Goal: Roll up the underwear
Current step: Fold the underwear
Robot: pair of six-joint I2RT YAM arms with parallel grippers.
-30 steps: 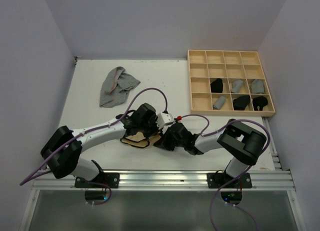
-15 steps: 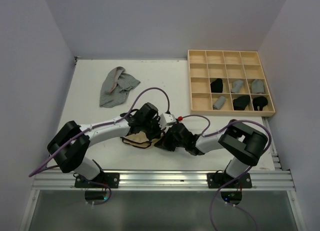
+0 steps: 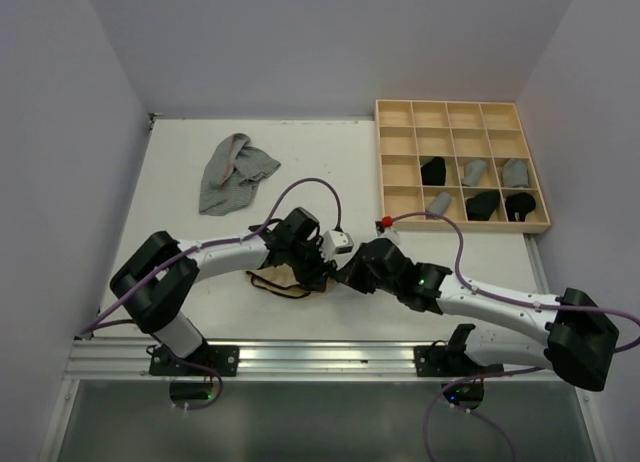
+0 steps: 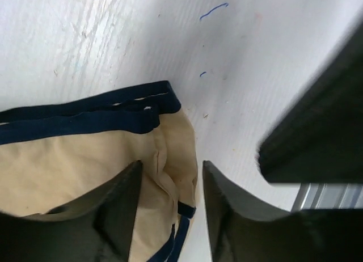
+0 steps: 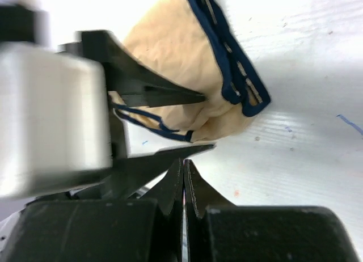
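The tan-beige underwear [image 4: 85, 160] with dark trim lies crumpled on the white table near the front edge, also in the top view [image 3: 275, 280] and the right wrist view [image 5: 181, 58]. My left gripper [image 4: 171, 167] is open and straddles the garment's right edge, with cloth lying loose between the fingers [image 4: 119, 211]. From above, the left gripper [image 3: 318, 278] sits at the garment's right end. My right gripper [image 5: 183, 167] is shut on nothing, just right of the left gripper's fingers [image 5: 164, 95], and in the top view [image 3: 348, 274] it nearly touches them. A light grey underwear [image 3: 235, 172] lies spread at the back left.
A pale wooden grid tray [image 3: 462, 104] stands at the back right with several rolled black and grey pieces [image 3: 482, 204] in its lower cells. The right arm [image 3: 500, 307] stretches low along the front edge. Purple cables [image 3: 300, 187] arch over both arms.
My left gripper has opened and let go of the tan underwear, which now lies on the table. The right arm has stretched out flat, its elbow swinging to the right.
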